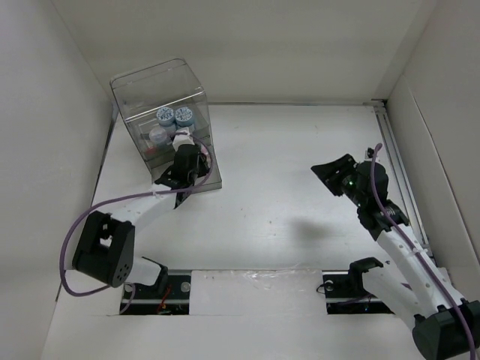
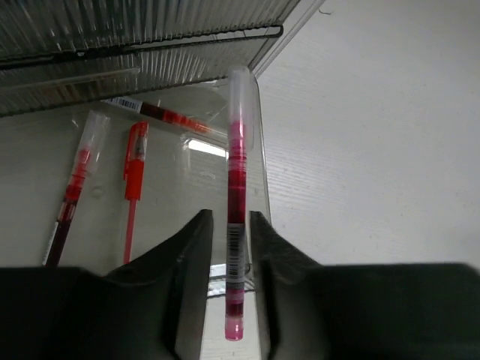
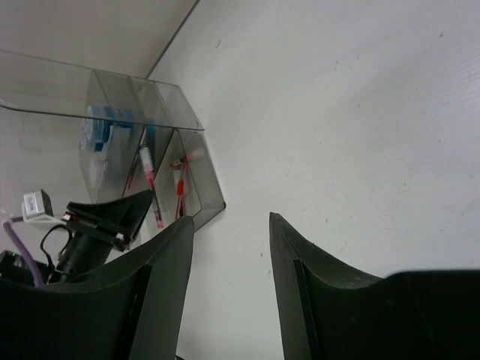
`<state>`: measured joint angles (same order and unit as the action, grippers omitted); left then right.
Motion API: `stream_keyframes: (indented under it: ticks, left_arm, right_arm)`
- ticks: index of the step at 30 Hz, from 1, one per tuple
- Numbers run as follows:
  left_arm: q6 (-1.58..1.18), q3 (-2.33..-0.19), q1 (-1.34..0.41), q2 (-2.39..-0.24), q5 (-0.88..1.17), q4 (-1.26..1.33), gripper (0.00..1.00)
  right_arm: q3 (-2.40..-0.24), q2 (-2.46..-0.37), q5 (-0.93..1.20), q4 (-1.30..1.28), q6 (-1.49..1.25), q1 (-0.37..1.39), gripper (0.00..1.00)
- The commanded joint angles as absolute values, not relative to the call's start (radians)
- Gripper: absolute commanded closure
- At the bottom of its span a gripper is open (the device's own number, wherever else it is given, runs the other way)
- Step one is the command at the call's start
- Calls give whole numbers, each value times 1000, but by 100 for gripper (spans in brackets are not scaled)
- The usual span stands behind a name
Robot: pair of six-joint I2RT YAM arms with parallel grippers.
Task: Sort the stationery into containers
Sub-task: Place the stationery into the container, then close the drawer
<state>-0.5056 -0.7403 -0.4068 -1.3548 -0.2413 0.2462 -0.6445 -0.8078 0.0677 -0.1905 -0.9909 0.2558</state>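
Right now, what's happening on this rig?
The left gripper is opening around a red pen, letting it go at the clear organizer's low front compartment, where three other red pens lie. Blue-white rolls sit farther back inside. The right gripper is open and empty above the table, off to the right.

The left arm (image 1: 139, 212) goes from its base first to the elbow at 9 o'clock and then stretches toward 1 o'clock. The left gripper (image 1: 184, 171) points to about 12 o'clock, and its two fingers (image 2: 196, 247) are slightly apart around a thin red pen (image 2: 235, 187), which stands out ahead of them. The right arm (image 1: 401, 247) rises from its base toward 11 o'clock. The right gripper (image 1: 334, 172) points to 10 o'clock, with its fingers (image 3: 161, 255) apart and holding nothing.
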Motion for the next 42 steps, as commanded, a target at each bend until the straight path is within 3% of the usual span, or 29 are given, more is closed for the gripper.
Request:
stream_keyframes:
  ticks: [1, 3, 4, 7, 8, 11, 12, 13, 17, 25, 42]
  left_arm:
    - [-509, -821, -408, -1402, -274, 201, 74]
    - [-518, -821, -408, -1402, -308, 201, 57]
    - [-528, -821, -408, -1393, -319, 201, 43]
    - [-537, -786, -408, -1352, -328, 215, 27]
    - [-546, -775, -408, -1317, -328, 215, 27]
    - [-574, -675, -408, -1205, -307, 251, 45]
    - [-589, -643, -408, -1171, -307, 252, 56]
    - [-589, -582, -408, -1137, -307, 252, 79]
    - [-626, -453, -408, -975, -279, 210, 100]
    - [-609, -400, -408, -989, -123, 320, 98]
    - [-577, -667, -388, -1368, -256, 227, 100]
  right_arm:
    - [-646, -804, 78, -129, -996, 262, 49]
    - [-646, -813, 78, -120, -996, 271, 49]
    - [-646, -813, 78, -120, -996, 272, 49]
    - [-637, -822, 78, -120, -986, 272, 49]
    - [-637, -822, 78, -111, -986, 272, 49]
    - [-627, -831, 78, -101, -986, 272, 49]
    - [-627, -831, 78, -101, -986, 272, 49]
    - [-627, -841, 78, -101, -986, 272, 49]
    - [-627, -841, 78, -101, -986, 281, 49]
    - [-627, -851, 89, -91, -986, 311, 49]
    - [-627, -870, 69, -81, -968, 341, 49]
